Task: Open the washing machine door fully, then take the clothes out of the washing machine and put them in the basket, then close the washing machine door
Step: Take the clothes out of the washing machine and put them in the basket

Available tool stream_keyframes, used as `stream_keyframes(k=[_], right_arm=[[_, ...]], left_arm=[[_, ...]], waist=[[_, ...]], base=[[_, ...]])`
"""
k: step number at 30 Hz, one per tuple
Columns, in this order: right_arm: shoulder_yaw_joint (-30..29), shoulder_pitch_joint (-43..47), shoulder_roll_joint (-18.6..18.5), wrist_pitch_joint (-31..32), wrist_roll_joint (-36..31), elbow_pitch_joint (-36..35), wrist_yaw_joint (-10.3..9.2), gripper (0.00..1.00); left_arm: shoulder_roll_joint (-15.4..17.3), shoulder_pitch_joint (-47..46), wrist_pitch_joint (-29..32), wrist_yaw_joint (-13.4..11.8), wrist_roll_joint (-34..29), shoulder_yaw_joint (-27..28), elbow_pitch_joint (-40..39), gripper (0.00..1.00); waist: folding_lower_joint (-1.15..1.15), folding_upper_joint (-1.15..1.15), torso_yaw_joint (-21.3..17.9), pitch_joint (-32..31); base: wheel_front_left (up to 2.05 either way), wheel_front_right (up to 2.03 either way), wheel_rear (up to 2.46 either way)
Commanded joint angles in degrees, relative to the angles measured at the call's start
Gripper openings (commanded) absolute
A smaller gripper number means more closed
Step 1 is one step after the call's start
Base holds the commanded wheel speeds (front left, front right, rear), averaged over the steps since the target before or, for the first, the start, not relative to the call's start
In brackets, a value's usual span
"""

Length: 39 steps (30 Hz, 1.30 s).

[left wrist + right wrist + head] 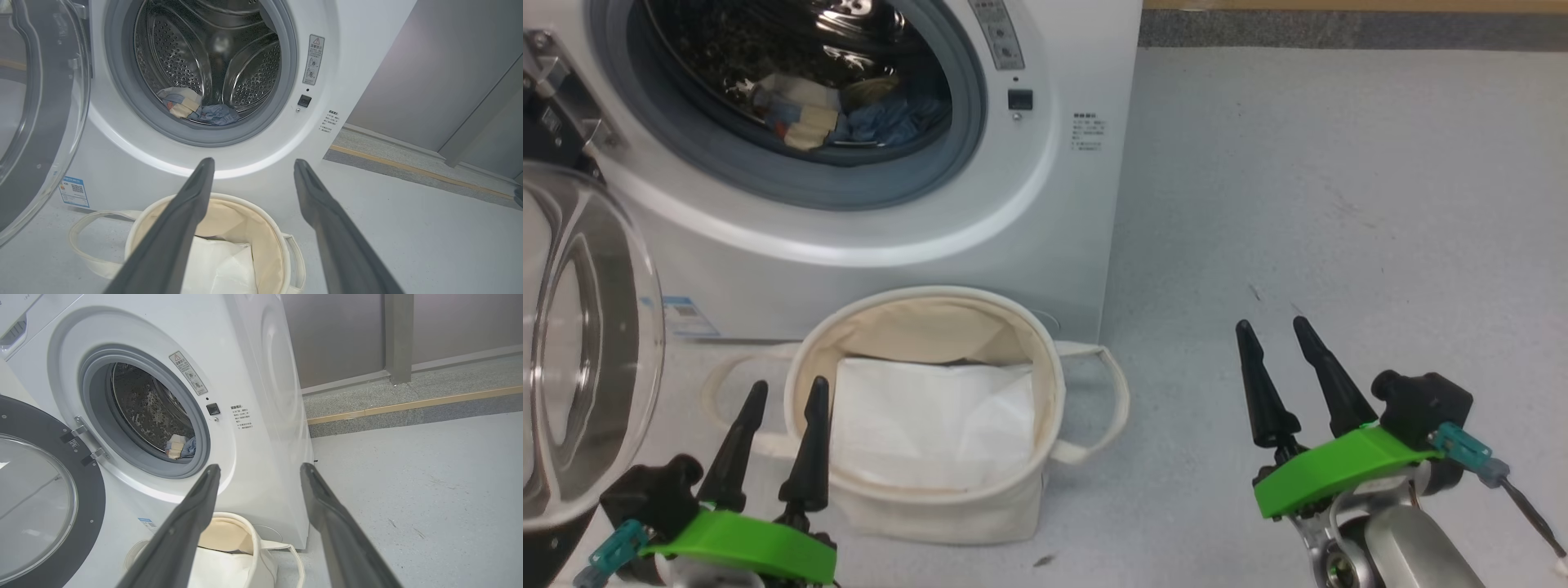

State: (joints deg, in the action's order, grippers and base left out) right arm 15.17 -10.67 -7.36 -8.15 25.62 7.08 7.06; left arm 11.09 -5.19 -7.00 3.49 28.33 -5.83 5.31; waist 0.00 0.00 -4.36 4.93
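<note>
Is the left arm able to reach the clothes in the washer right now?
Probably yes. The door is swung open, the left gripper is open, and nothing stands between it and the clothes; the basket sits lower.

A bare laundry area. The washing machine [1062,204] stands at eleven o'clock on plain grey floor [1339,204]. Grey wall panels [339,330] rise at one o'clock.

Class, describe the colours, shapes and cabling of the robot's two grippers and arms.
The left gripper and right gripper each have two long tapering black fingers on a green bracket, a black housing and a teal connector. A thin dark cable leaves the right one; its forearm is silver.
</note>
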Motion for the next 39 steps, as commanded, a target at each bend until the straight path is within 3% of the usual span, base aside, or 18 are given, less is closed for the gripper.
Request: stream_keyframes(k=[1,17,20,30,34,39], right_arm=[[1.07,-2.42,0.25,-0.03,-0.39,-2.01,0.43,1.00],[1.33,-2.77,0.28,0.08,-0.29,-1.55,0.43,1.00],[1.26,-2.81,0.34,0.07,-0.26,-1.44,0.43,1.00],[1.13,-3.46,0.52,-0.08,-0.40,-1.34,0.43,1.00],[1.48,-3.73,0.55,-0.12,-0.38,-1.25,0.43,1.00],[1.99,-4.25,0.35,-0.28,-0.36,-1.49,0.43,1.00]], left_arm=[[1.34,-1.88,-0.38,-0.20,-0.45,1.84,-1.78,1.00],[0.61,-2.20,-0.87,-1.17,1.26,2.20,-1.16,1.00],[0.47,-2.44,-0.99,-0.26,2.40,2.01,-1.30,1.00],[0.78,-4.61,-3.45,-1.67,-1.07,0.61,0.16,1.00],[0.29,-6.93,-4.20,-2.70,-2.45,-0.05,2.02,1.00],[-0.52,-11.55,-4.36,-1.71,-1.62,-0.64,7.81,1.00]], waist=[[0.00,0.00,0.06,-0.02],[0.00,0.00,1.14,-0.25],[0.00,0.00,1.30,-0.02],[0.00,0.00,1.26,1.22],[0.00,0.00,1.14,1.62],[0.00,0.00,0.92,2.86]], base=[[1.42,-1.42,0.00],[0.42,-0.42,0.00],[0.00,0.00,0.00],[0.00,0.00,0.00],[0.00,0.00,0.00],[0.00,0.00,0.00]])
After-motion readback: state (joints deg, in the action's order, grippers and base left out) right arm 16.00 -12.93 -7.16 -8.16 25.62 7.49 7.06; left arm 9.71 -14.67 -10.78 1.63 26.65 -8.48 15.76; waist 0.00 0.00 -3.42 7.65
